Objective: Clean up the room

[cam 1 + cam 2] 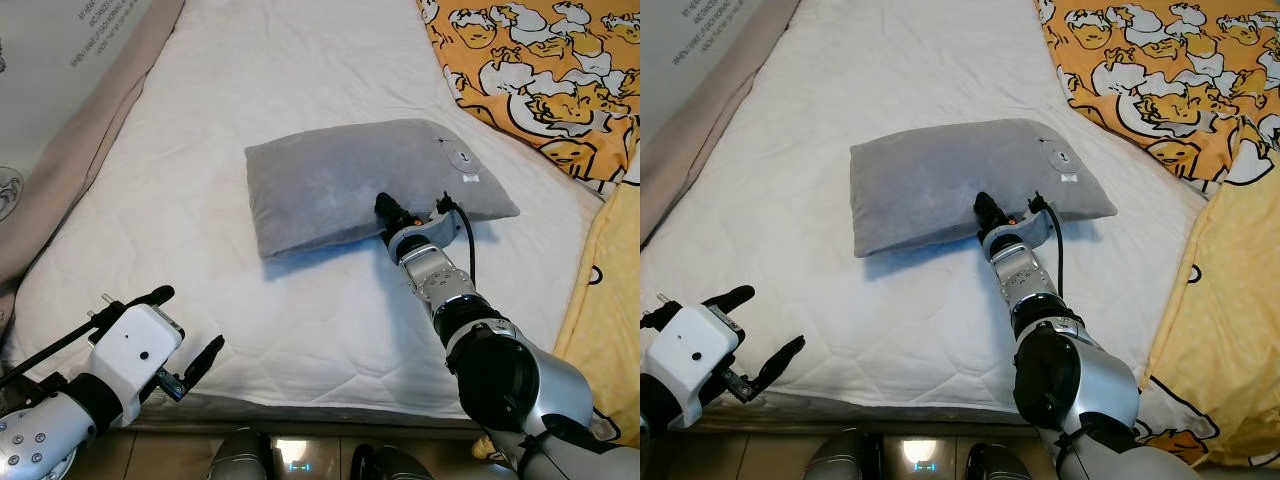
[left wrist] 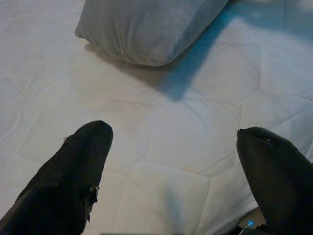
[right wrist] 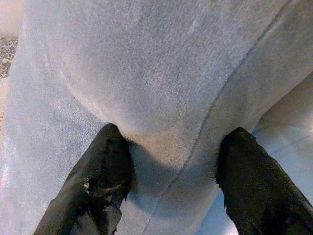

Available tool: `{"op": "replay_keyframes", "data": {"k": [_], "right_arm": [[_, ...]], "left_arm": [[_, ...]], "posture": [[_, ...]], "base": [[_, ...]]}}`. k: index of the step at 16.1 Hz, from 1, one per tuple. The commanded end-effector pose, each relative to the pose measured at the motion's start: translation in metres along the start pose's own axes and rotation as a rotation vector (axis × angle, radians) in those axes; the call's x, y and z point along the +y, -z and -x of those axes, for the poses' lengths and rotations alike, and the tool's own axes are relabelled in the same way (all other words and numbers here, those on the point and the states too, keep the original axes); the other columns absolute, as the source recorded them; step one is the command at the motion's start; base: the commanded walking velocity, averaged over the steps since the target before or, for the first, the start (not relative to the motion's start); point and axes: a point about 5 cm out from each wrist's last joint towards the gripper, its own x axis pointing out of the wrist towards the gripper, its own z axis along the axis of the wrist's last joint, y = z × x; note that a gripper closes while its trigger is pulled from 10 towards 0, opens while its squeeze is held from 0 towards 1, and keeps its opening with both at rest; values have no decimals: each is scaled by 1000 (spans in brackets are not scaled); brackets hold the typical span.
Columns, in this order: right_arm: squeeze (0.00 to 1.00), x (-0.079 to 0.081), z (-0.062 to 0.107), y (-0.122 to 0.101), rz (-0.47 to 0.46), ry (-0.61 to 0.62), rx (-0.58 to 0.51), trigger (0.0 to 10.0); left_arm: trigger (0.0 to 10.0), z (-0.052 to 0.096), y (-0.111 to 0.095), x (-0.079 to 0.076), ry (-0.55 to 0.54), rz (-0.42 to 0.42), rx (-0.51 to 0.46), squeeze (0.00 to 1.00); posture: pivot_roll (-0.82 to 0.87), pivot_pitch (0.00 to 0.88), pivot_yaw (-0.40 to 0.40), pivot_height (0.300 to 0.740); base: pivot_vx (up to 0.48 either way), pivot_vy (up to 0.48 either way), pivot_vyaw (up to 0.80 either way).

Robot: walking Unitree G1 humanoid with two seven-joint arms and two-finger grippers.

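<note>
Right tool [image 1: 384, 205] is at the near long edge of the pillow [image 1: 350, 180], arm stretched out over the bed [image 1: 200, 130]. Its fingers [image 3: 105, 181] are spread and pressed into the grey fabric, one each side of a bulge of the pillow's edge with a seam running through it. Touching, with a wide gap between the fingers, and the pillow's edge pinched between them. A black cable loops off the wrist just behind the tool.

The pillow is held up off the white quilted mattress at its near edge, long axis tilted, running left to right across the bed. A round tag [image 1: 461, 157] sits on its top face, just beyond the tool and to its right.

Further right of that tool: a yellow blanket [image 1: 540, 70] with a cartoon print, running along the right edge of the bed and hanging down its side.

Left tool [image 1: 185, 335] hovers low over the near-left corner of the mattress, fingers [image 2: 78, 166] spread wide, holding nothing. The pillow's corner is ahead of it, well apart.

Left of the left tool, a grey and beige printed quilt lies along the mattress.
</note>
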Motion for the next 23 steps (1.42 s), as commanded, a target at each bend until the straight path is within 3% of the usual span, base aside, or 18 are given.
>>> {"op": "replay_keyframes", "data": {"k": [1, 14, 20, 21, 23], "right_arm": [[0, 1, -1, -2, -5, 7, -9, 0], [0, 5, -2, -20, -5, 20, -49, 0], [0, 12, -3, -45, 25, -31, -82, 0], [0, 16, -2, -56, 47, -54, -105, 0], [0, 21, -2, -63, 90, -81, -107, 0]], "left_arm": [[10000, 1, -3, -2, 4, -7, -8, 0], [10000, -5, 0, -4, -13, 21, -11, 0], [10000, -33, 0, -9, -39, 75, -67, 0], [10000, -43, 1, -5, -56, 77, -76, 0], [10000, -50, 2, 0, -74, 75, -79, 0]], "posture": [[210, 202, -51, 740], [195, 154, -62, 740], [142, 35, -38, 740], [117, 0, -14, 740], [101, 0, 0, 740]], "base": [[0, 0, 0], [0, 0, 0], [0, 0, 0], [0, 0, 0], [0, 0, 0]]}}
